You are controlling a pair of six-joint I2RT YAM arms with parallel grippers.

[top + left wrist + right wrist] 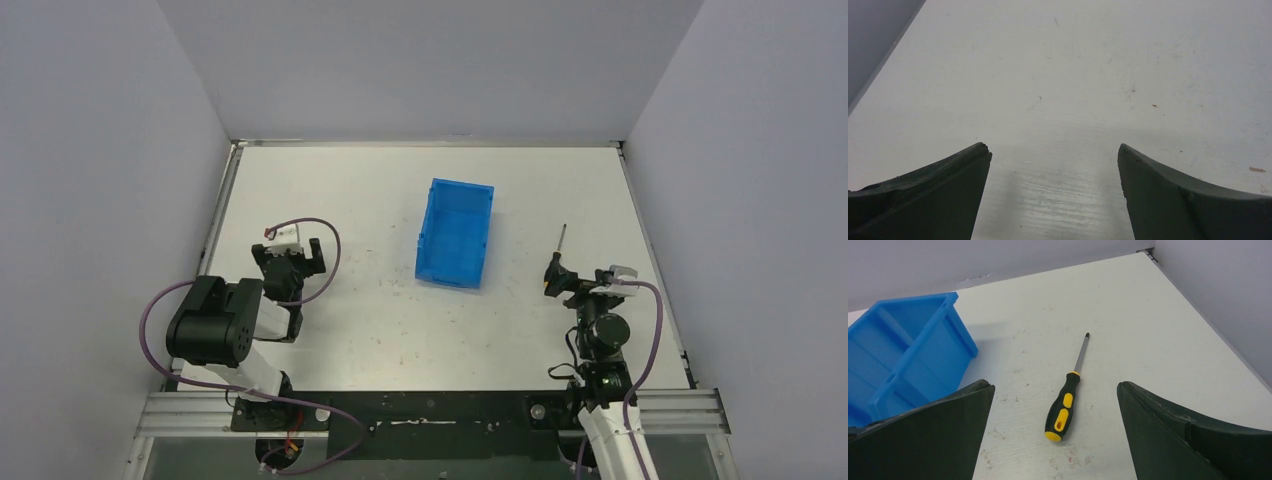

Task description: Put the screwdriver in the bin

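The screwdriver, with a black-and-yellow handle and a thin dark shaft, lies flat on the white table, its tip pointing away from me. It also shows in the top view at the right. My right gripper is open, just behind the handle, which lies between the lines of its two fingers without touching them; in the top view this gripper sits right of the bin. The blue bin stands empty at mid-table, and its corner shows in the right wrist view. My left gripper is open and empty over bare table at the left.
Grey walls enclose the table on three sides. The right wall and the table's raised right edge run close past the screwdriver. A metal rail with the arm bases crosses the near edge.
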